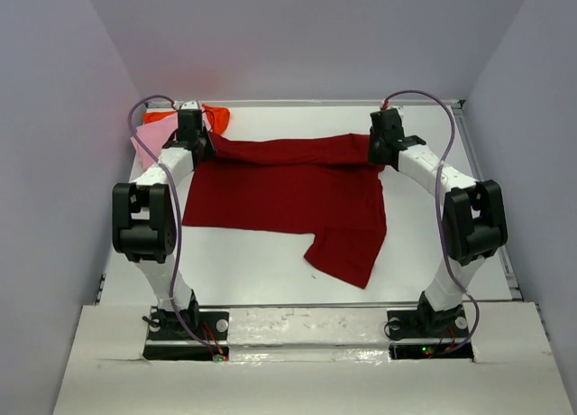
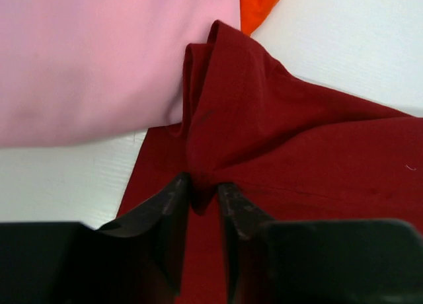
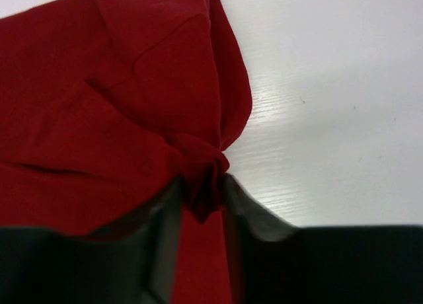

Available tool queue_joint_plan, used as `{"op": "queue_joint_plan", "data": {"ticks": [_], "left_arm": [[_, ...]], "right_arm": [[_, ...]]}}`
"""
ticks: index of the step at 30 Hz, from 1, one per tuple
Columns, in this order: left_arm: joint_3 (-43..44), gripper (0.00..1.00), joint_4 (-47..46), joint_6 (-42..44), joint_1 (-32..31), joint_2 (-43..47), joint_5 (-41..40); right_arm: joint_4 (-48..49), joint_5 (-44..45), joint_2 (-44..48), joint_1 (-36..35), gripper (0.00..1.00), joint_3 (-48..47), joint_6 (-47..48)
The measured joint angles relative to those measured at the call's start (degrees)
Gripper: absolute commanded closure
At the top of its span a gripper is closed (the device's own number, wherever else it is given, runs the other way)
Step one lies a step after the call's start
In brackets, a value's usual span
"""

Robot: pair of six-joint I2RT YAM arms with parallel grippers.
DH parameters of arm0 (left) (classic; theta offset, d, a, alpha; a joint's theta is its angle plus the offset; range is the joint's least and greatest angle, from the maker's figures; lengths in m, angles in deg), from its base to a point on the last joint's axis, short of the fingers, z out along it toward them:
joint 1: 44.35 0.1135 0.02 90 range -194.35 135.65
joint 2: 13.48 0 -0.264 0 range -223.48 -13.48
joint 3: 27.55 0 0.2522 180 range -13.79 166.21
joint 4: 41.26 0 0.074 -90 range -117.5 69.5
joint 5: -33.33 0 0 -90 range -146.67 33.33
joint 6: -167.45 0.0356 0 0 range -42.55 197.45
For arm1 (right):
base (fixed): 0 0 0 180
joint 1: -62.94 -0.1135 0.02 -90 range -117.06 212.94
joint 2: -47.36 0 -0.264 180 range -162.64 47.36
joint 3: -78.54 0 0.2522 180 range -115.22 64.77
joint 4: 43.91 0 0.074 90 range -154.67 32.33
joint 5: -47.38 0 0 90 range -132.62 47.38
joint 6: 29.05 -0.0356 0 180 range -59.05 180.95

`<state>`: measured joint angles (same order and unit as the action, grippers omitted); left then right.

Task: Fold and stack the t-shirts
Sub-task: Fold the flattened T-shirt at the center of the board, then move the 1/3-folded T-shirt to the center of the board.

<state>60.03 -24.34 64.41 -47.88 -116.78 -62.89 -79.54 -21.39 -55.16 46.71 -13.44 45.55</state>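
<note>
Slip risk: left hand (image 2: 205,185), right hand (image 3: 201,185) clenched on thin crimson t-shirt (image 1: 288,194) bunches; snag risk, pink t-shirt (image 2: 99,53) at 10 o'clock.

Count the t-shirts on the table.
3. The dark red shirt lies spread mid-table, gripped by the left pincer and right pincer; the pink shirt and orange shirt sit at the far-left corner. More could be hidden.

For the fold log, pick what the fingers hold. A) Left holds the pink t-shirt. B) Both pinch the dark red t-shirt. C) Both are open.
B: the left fingers and the right fingers each clamp a bunch of the dark red t-shirt, as both wrist views show.
</note>
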Motion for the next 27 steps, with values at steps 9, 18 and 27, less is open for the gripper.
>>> {"op": "queue_joint_plan", "data": {"ticks": [9, 18, 27], "left_arm": [[-5.4, 0.43, 1.03, -3.04, 0.0, 7.82, -1.2], [-18.58, 0.43, -3.3, -9.77, -0.24, 22.75, 4.52], [-28.63, 0.43, -5.09, -16.26, -6.64, 24.52, 9.09]], "right_arm": [[-1.86, -4.15, 6.75, -0.57, 0.22, 2.27, -1.03], [-2.12, -12.83, 15.8, -2.32, 0.22, 10.47, -4.59], [-0.17, -18.1, 17.42, -9.11, 0.22, 18.47, -8.61]]}}
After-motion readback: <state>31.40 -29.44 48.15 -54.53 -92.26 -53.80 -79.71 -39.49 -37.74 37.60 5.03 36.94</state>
